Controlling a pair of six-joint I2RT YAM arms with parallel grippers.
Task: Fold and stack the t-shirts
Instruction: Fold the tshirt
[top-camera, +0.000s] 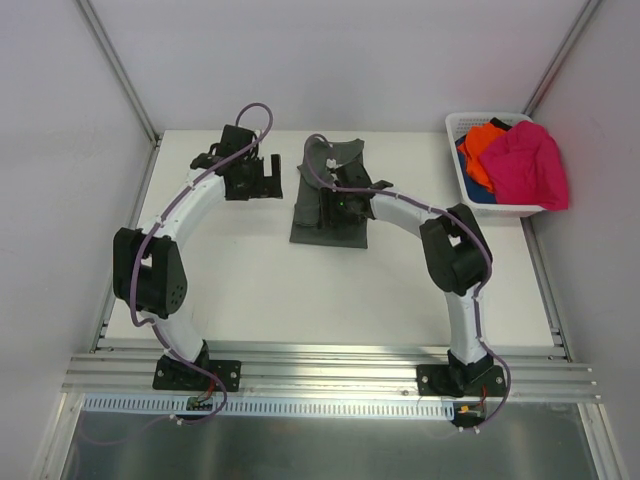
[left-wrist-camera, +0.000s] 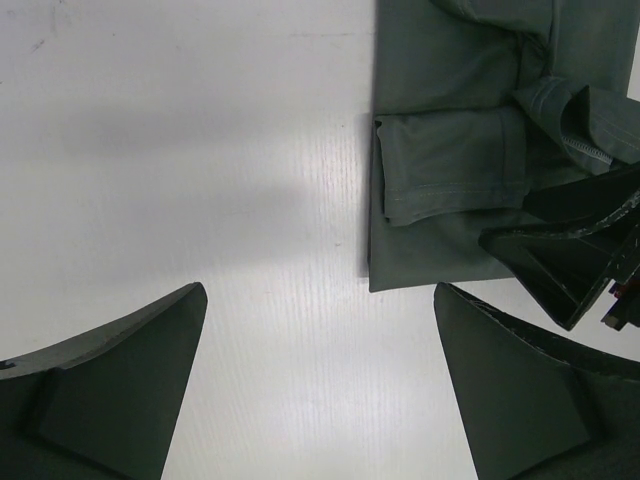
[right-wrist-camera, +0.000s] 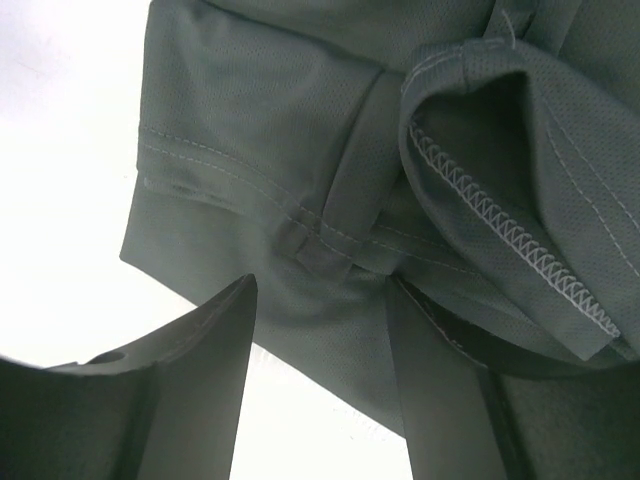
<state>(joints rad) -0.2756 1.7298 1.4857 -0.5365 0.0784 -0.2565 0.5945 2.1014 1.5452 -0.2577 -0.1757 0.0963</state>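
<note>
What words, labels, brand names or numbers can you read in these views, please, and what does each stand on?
None: no view shows readable text.
Dark grey-green t-shirt: plain cloth and stitching only, no print or tag showing.
White basket with the pink t-shirt and orange t-shirt: no lettering visible.
Left arm and right arm: any marking is too small to tell.
</note>
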